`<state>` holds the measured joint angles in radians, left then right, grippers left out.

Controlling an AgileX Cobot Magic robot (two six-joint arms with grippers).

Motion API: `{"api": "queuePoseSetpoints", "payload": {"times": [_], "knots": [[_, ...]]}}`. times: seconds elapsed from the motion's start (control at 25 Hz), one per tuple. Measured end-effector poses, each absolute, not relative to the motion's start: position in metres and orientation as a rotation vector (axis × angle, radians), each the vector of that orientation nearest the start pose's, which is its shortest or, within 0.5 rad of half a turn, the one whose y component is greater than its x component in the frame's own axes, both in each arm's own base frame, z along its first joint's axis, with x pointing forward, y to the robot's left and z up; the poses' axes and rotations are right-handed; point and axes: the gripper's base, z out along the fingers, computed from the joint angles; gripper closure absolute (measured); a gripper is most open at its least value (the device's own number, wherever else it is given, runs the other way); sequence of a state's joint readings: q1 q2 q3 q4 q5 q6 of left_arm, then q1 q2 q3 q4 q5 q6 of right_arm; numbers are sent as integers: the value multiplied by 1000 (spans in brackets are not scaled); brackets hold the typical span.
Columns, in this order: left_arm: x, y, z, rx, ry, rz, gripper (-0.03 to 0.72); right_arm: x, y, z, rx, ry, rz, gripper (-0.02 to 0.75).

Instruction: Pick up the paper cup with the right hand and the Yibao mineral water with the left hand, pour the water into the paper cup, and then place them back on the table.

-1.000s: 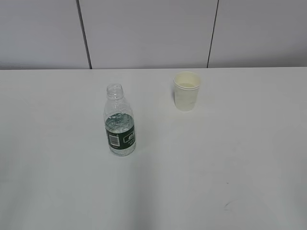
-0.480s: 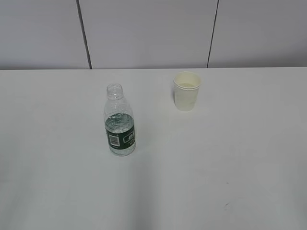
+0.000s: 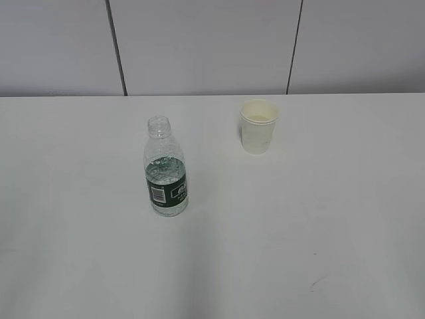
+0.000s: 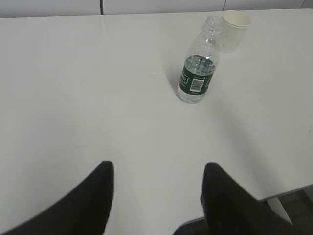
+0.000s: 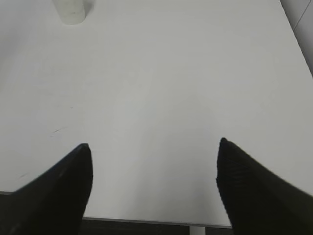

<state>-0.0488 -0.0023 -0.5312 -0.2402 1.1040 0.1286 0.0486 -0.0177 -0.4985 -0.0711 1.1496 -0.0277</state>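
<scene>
Nothing grasped yet; left end effector [image 4: 157, 196] and right end effector [image 5: 152, 183] gape empty; ribbed clear plastic bottle [image 4: 197, 68] and white paper cup [image 5: 71, 11] stand well ahead on the white bench [image 3: 319, 226]; everything remains.

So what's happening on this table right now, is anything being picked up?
Not yet. The Yibao mineral water, capless and partly full, stands upright on the table, and the paper cup stands apart from it, farther back to the right. Neither is being touched. The left gripper and right gripper both hang open near the table's front edge, well short of both things, so nothing has been grasped or poured from the look of it.
</scene>
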Motion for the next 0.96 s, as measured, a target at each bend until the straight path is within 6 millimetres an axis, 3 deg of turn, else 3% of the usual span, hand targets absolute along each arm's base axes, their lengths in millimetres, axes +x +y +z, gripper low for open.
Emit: {"api": "queuePoseSetpoints", "payload": {"times": [0.96], "knots": [[-13, -19, 284, 203, 2029, -237, 315, -11, -6, 270, -73, 2112, -73, 150]]}}
